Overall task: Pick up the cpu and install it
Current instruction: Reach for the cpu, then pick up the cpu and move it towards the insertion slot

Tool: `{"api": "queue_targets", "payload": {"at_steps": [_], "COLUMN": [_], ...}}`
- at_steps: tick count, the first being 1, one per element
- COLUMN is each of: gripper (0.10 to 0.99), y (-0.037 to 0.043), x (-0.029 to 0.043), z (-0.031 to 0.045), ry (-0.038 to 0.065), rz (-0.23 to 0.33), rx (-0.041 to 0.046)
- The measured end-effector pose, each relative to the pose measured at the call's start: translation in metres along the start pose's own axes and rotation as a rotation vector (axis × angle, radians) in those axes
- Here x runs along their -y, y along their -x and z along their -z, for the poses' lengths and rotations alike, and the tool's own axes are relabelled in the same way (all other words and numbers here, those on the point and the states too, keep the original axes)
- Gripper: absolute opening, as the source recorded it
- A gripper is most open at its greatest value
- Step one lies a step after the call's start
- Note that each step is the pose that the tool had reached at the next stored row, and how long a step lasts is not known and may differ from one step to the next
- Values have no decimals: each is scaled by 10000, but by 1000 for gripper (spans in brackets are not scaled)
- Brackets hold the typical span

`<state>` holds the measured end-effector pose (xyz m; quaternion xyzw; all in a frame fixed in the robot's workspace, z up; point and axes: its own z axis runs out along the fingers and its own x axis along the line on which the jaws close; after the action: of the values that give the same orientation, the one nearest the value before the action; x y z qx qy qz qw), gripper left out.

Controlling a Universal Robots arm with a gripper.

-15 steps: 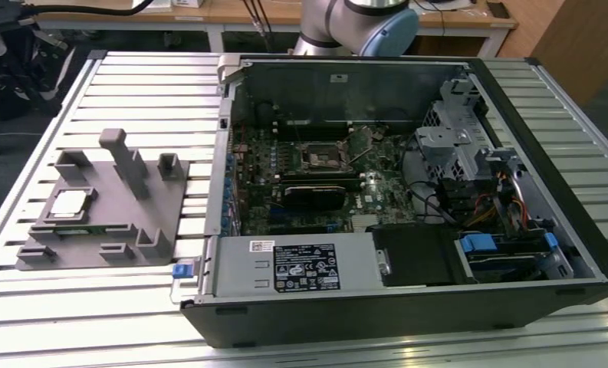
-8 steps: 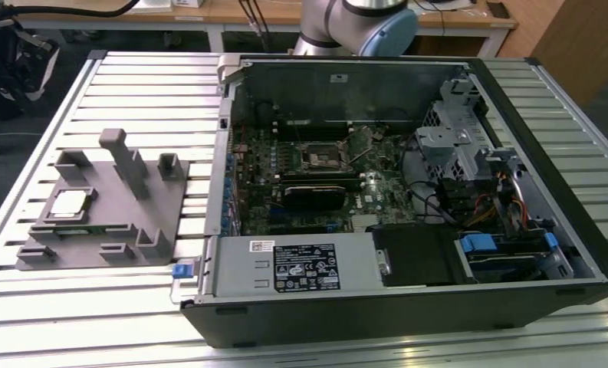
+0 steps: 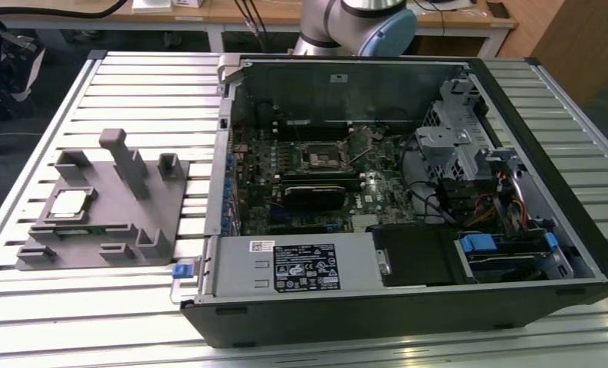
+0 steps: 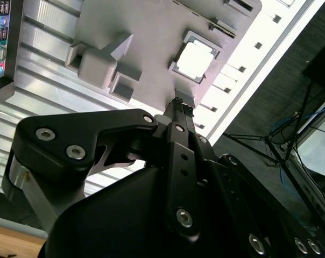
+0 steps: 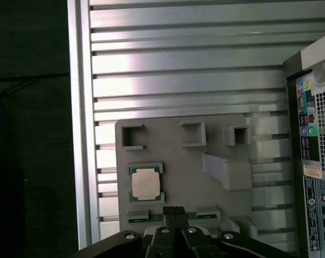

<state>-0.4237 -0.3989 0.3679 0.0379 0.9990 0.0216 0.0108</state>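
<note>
**A:** What is cut off or hard to make out?

**B:** In the exterior view, you see the robot arm (image 3: 357, 19) cut off at the upper edge. In both wrist views, the claw's (image 5: 173, 210) black housing covers the near edge of the grey holder (image 5: 184, 161). A green strip (image 5: 152, 216) in a slot beside the claw tips is partly covered, so you cannot tell what it is.

**A:** Materials and shapes?

**B:** The table (image 3: 129, 84) is ribbed, bright aluminium slats. The holder is matt grey plastic with square pockets, low blocks and one tall post. The open computer case (image 3: 386, 314) is black sheet metal, and a dark, metal-framed square socket (image 3: 322, 157) sits on its board.

**A:** And the cpu?

**B:** The cpu (image 5: 146, 183) is a small, flat square with a pale silvery top and a thin, darker rim. It lies level in a pocket of the holder, toward the exterior view's left and well apart from the socket.

**A:** The claw?

**B:** Its two fingers meet at the tips and grip nothing. It hangs above the holder's edge, near the cpu and clear of it.
</note>
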Motion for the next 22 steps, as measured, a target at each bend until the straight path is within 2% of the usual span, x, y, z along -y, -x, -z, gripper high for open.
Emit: {"api": "queue_targets", "payload": {"at_steps": [11, 17, 22], "gripper": [106, 106, 106], "y": [-207, -220, -220], "x": [17, 26, 69], "z": [-34, -69, -112], "ry": [-1, -2, -1], "rz": [-1, -2, -1], "rx": [-9, -22, -23]}}
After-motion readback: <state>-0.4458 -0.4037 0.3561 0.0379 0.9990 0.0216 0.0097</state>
